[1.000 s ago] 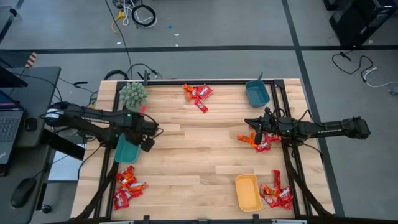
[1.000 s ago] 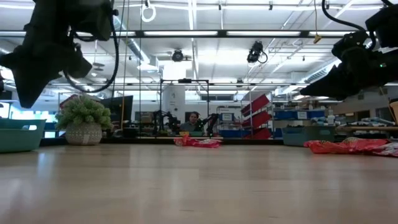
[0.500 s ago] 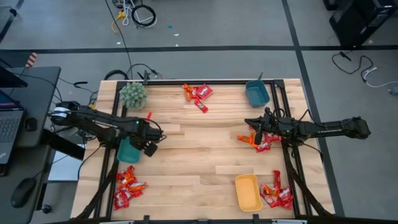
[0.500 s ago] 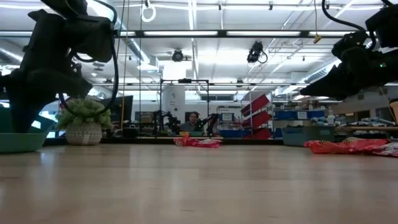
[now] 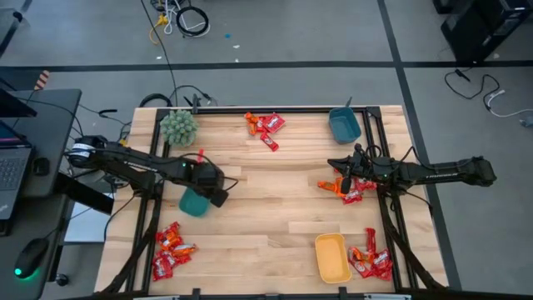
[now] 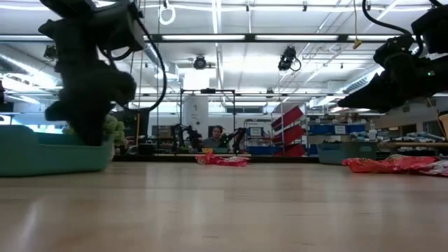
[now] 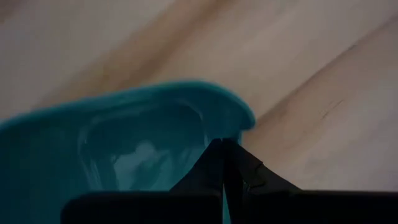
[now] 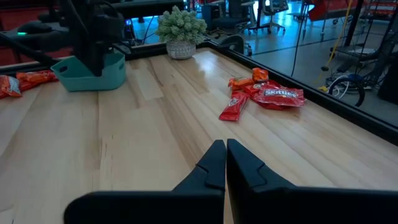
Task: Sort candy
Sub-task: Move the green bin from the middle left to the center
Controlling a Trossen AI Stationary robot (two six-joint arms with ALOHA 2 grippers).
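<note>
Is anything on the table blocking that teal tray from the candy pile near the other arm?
Nothing visible: bare wood lies between the teal tray, pushed by the left pincer, and the candy pile under the right pincer.

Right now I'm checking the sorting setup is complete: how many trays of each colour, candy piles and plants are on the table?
Teal tray: 1
Blue tray: 1
Yellow tray: 1
Candy piles: 4
Fuzzy green plant: 1
Total: 8
</note>
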